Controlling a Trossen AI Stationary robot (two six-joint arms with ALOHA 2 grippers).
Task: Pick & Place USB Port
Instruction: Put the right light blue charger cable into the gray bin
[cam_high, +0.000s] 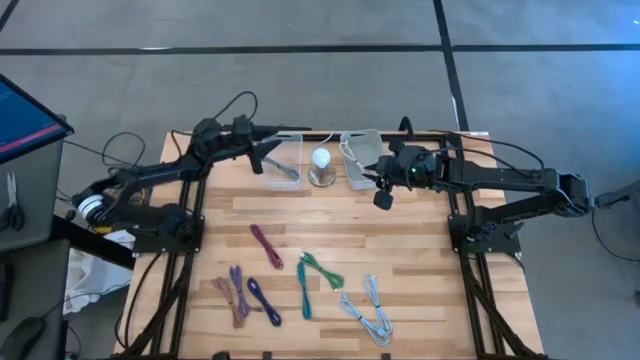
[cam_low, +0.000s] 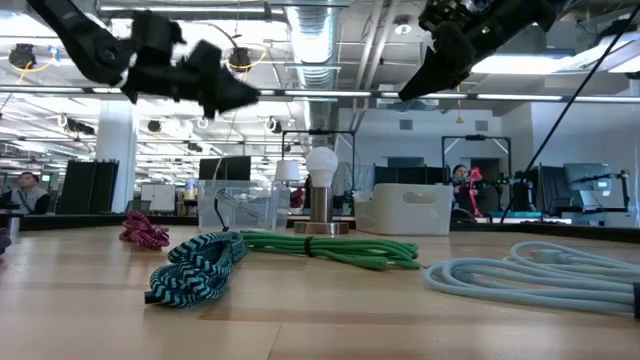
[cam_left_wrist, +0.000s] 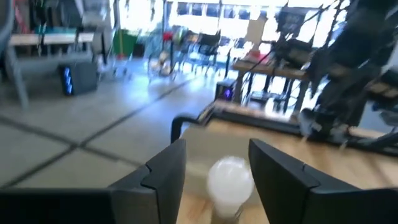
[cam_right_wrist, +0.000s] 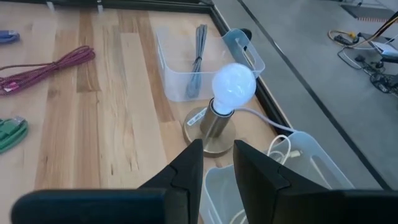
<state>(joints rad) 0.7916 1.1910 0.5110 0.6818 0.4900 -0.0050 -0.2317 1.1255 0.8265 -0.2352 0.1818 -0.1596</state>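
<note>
A grey USB cable (cam_right_wrist: 198, 59) lies on the bottom of a clear bin (cam_high: 283, 163) at the table's far edge. My left gripper (cam_high: 264, 160) hangs above that bin, open and empty; in its wrist view the fingers (cam_left_wrist: 163, 177) frame the lamp bulb (cam_left_wrist: 230, 180) farther off. My right gripper (cam_high: 383, 196) hovers high near the white bin (cam_high: 362, 160), its fingers (cam_right_wrist: 189, 165) a narrow gap apart with nothing between them. Several coiled cables lie on the near half of the table: magenta (cam_high: 265, 243), green (cam_high: 320, 268), teal (cam_high: 303, 296), light blue (cam_high: 368, 310), purple (cam_high: 262, 297).
A small lamp with a white bulb (cam_high: 321, 163) stands between the two bins. The white bin (cam_right_wrist: 298, 168) holds a white cable (cam_right_wrist: 280, 146). People and desks show in the room behind the table in the low view.
</note>
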